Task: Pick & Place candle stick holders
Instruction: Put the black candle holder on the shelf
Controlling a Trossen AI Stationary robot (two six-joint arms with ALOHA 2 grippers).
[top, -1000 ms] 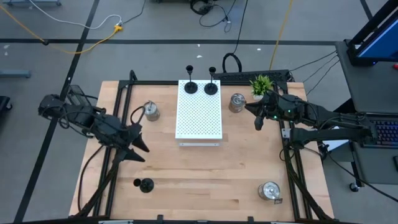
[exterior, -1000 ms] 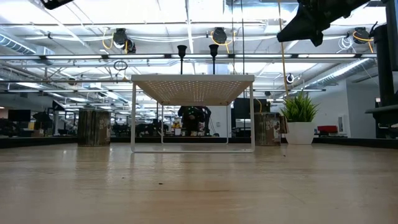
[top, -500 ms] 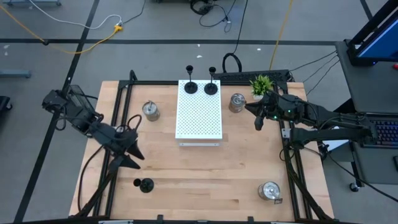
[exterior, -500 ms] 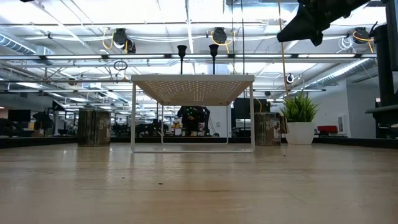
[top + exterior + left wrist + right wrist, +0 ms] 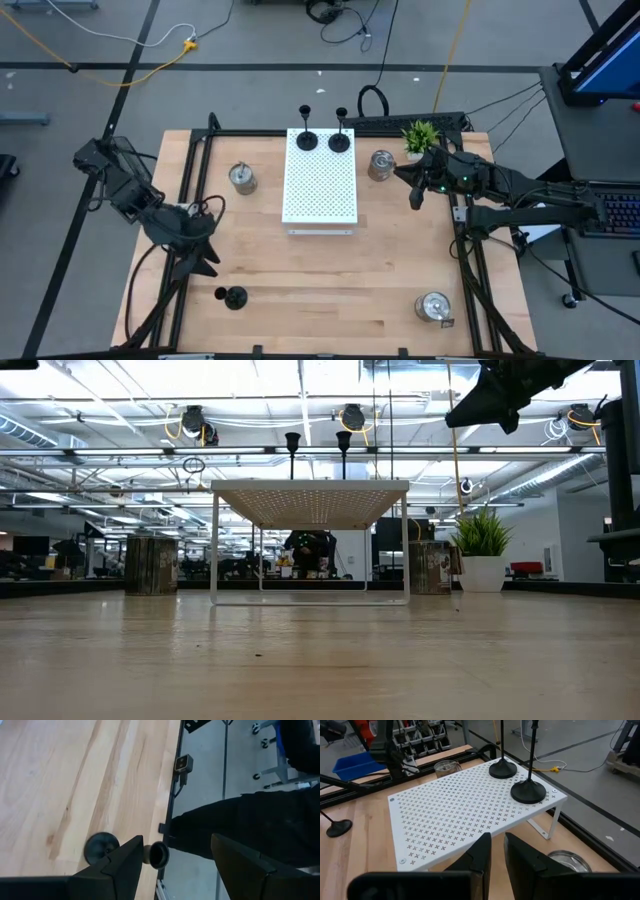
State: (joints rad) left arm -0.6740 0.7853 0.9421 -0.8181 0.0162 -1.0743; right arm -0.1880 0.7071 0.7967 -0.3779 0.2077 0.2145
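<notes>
Black holder point(image 5: 233, 296) near table edge point(image 5: 300, 347); left hand point(image 5: 203, 258) open, empty, above.

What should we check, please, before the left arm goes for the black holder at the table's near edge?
1. Left pincer open: ok.
2. Left pincer empty: ok.
3. Black holder upright: ok; in the left wrist view it stands on its base.
4. Bare wood between pincer and holder: ok.
5. Right pincer away, near the plant, shut: ok.
6. Free room on the white board beside two black holders: ok.
</notes>
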